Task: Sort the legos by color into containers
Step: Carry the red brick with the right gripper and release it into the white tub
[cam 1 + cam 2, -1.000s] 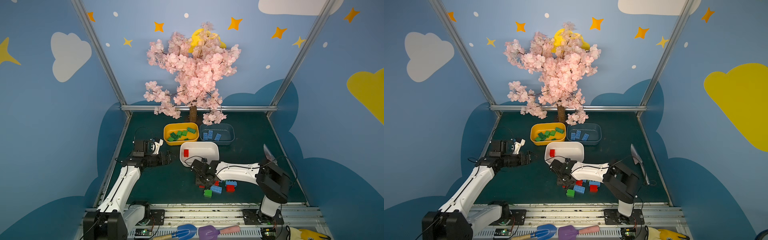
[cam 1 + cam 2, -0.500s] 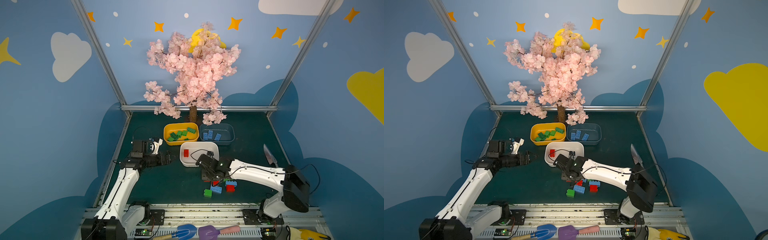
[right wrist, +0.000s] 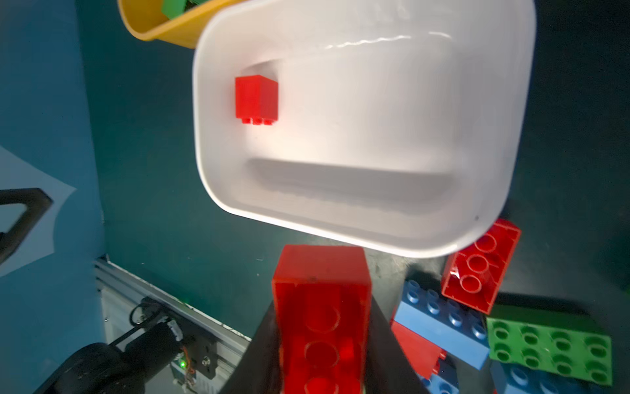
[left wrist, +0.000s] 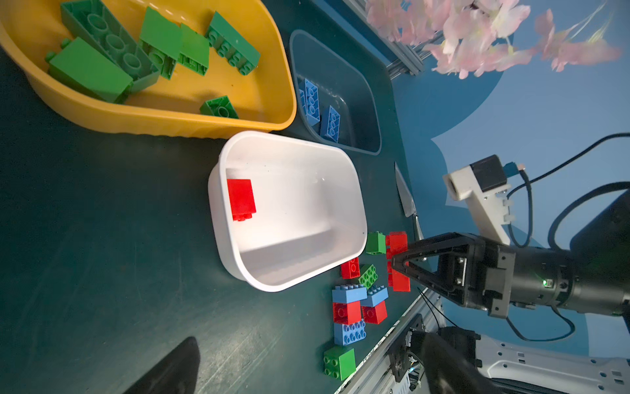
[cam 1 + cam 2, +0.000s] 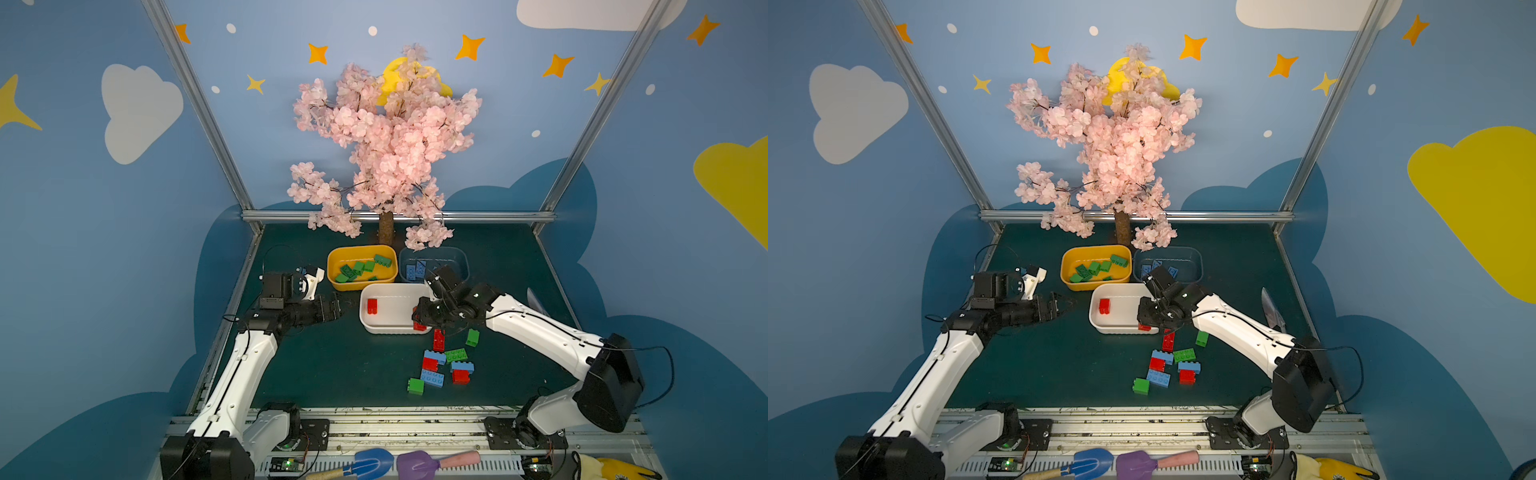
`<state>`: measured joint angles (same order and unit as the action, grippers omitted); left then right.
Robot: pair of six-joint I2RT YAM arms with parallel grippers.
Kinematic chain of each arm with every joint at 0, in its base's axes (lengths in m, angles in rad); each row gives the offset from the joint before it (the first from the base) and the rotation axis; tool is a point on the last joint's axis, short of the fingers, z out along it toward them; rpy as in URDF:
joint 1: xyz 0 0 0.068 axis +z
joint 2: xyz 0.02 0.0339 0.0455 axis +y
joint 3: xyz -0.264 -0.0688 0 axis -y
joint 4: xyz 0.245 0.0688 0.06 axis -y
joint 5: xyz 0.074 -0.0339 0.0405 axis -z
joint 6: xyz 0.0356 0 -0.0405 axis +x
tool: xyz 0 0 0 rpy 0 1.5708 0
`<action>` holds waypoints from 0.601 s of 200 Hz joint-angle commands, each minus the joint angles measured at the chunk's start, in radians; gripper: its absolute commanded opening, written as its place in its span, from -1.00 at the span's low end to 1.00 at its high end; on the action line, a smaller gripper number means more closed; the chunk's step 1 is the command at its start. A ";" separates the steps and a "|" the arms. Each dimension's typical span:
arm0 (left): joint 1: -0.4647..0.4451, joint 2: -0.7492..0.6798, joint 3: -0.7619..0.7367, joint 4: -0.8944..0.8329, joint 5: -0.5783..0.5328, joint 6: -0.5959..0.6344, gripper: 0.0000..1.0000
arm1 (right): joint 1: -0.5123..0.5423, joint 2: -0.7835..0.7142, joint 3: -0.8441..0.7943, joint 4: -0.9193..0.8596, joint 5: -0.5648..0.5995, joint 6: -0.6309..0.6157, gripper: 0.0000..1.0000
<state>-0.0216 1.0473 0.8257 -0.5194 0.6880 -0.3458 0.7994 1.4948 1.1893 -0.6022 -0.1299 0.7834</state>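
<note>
At the near right corner of the white tub (image 5: 365, 328), the right tool (image 5: 419, 318) is clamped on a red oblong lego (image 3: 320, 307), one dark finger pressed against each long side. The brick's hollow underside faces the wrist camera. In the left wrist view the same brick (image 4: 398, 244) sticks out on both sides of the closed fingertips and is lifted clear of the worktop (image 5: 332, 365). Whether it hangs over the tub's rim or just outside it cannot be told. Inside the tub a single red lego (image 5: 372, 306) lies near the left end, and the rest of the tub floor is bare. Just in front of the right tool, loose legos (image 5: 432, 378) in red, green and light blue lie in a small cluster on the worktop, some touching and one red piece close to the tub's corner. Behind the white tub sit the yellow-orange tub (image 5: 332, 270), which holds green legos (image 5: 361, 268), and beside it the slate-blue tub (image 5: 461, 259), which holds light blue legos (image 5: 415, 268). The left tool (image 5: 334, 309) hovers near the white tub's left side with its jaws wide apart and nothing between them. A blossom tree (image 5: 386, 145) stands at the back, and two toy shovels (image 5: 370, 461) lie along the front rail.
</note>
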 commanded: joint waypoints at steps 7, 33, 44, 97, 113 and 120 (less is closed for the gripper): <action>0.004 0.004 0.039 -0.022 0.015 0.002 0.99 | -0.032 0.055 0.065 0.038 -0.088 -0.045 -0.61; 0.004 -0.002 0.041 -0.030 0.006 0.004 0.99 | -0.045 0.104 0.109 0.050 -0.090 -0.058 -0.62; 0.004 -0.007 0.039 -0.037 0.004 0.007 0.99 | -0.046 0.125 0.129 0.052 -0.092 -0.065 -0.61; 0.003 -0.035 0.028 -0.077 -0.025 0.029 0.99 | -0.032 0.249 0.253 0.041 -0.106 -0.077 -0.60; 0.004 -0.041 0.018 -0.074 -0.027 0.025 0.99 | -0.019 0.313 0.315 -0.001 -0.087 -0.079 -0.59; 0.003 -0.044 0.015 -0.076 -0.028 0.025 0.99 | -0.016 0.338 0.333 -0.006 -0.081 -0.076 -0.58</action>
<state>-0.0216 1.0245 0.8433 -0.5713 0.6693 -0.3370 0.7658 1.7584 1.4536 -0.5640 -0.2241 0.7204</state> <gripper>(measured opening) 0.995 0.321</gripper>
